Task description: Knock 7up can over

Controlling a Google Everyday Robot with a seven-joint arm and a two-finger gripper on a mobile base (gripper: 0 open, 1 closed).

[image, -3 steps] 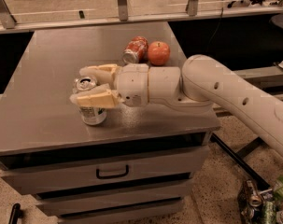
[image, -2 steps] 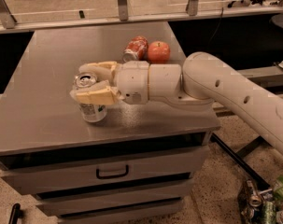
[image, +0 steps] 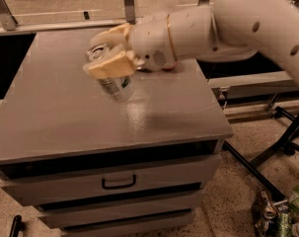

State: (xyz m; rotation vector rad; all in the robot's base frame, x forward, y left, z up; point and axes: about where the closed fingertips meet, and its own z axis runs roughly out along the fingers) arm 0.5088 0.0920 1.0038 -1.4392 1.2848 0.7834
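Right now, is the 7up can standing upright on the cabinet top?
No, the 7up can is plainly tilted, clamped in the hand over the cabinet top.

gripper: above the cabinet top, towards the back
7up can: tilted between its fingers (clasped both sides)
drawer handle: on the cabinet front, below

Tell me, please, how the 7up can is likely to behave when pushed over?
The can leans tilted between the gripper's fingers above the tabletop, so it probably tips easily. Being round, it would likely roll once lying on that flat surface. It looks light: the fingers alone seem to carry it.
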